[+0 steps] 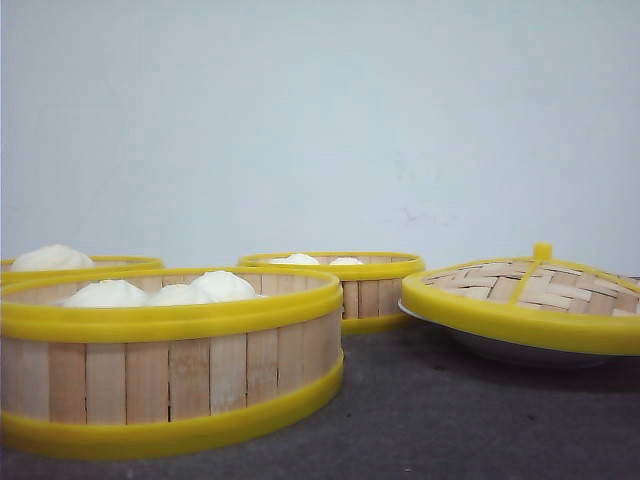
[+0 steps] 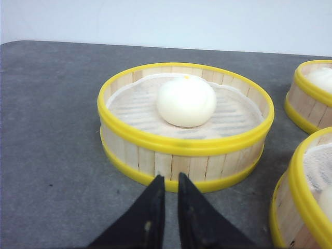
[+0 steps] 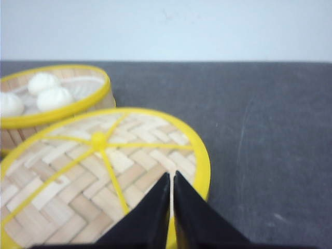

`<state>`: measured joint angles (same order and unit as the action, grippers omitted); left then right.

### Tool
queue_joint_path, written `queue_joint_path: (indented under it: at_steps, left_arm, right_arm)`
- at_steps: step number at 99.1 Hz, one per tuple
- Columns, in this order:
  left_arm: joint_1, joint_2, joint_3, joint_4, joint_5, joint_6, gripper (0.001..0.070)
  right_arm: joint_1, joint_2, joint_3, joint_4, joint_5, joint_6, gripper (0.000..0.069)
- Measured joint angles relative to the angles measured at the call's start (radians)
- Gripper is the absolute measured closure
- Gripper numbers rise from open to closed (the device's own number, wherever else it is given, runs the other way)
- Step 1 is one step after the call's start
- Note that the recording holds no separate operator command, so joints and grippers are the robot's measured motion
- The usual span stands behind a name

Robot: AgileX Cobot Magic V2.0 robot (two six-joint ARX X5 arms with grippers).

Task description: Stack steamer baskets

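While both end effectors (image 2: 171, 207) (image 3: 170, 207) sit nearly closed and empty, slatted yellow-rimmed steamer baskets (image 1: 170, 360) hold white buns (image 1: 165, 292).

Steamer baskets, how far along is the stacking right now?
Nothing looks stacked yet. All three baskets stand apart on the table: the near one with three buns, the one with a single bun and the far one. The lid rests on a plate. Nothing is in hand: the left pincer and right pincer are shut and hold nothing. All the stacking is left.
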<state>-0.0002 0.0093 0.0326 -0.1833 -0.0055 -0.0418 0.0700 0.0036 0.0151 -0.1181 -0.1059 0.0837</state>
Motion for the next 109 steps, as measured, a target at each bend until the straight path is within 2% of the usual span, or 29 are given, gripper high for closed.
queue_joint_path:
  at_steps: [9,17,26,39,49,58,67,75,93,109]
  left_arm:
    - [0.000,0.000,0.000,0.000,0.001,-0.005,0.0692]
    - [0.000,0.000,0.000,0.001,0.003,-0.037,0.0692]
    - [0.000,0.000,0.000,0.035,0.014,-0.090,0.0692]
    - [0.000,0.005,0.037,0.064,0.048,-0.204,0.0692]
    - [0.000,0.032,0.137,0.061,0.063,-0.287,0.0692]
    - [0.000,0.084,0.255,0.052,0.071,-0.315,0.0692]
    - [0.000,0.175,0.373,-0.003,0.083,-0.308,0.0692]
    - [0.000,0.285,0.468,-0.082,0.094,-0.280,0.0692]
    - [0.000,0.536,0.661,-0.245,0.151,-0.179,0.0692]
    - [0.000,0.691,0.748,-0.339,0.154,-0.089,0.0692]
  right_arm:
    - [0.000,0.000,0.000,-0.001,0.000,0.002,0.0685]
    - [0.000,0.000,0.000,0.001,-0.002,0.014,0.0685]
    - [0.000,0.000,0.003,0.004,-0.003,0.066,0.0685]
    - [0.000,0.010,0.082,-0.006,-0.007,0.179,0.0685]
    - [0.000,0.047,0.209,-0.008,-0.008,0.255,0.0685]
    - [0.000,0.128,0.332,-0.042,-0.021,0.279,0.0685]
    - [0.000,0.245,0.444,-0.099,-0.024,0.274,0.0685]
    - [0.000,0.363,0.543,-0.165,-0.024,0.248,0.0685]
    - [0.000,0.644,0.766,-0.343,-0.025,0.143,0.0685]
    - [0.000,0.838,0.841,-0.405,-0.025,0.063,0.0685]
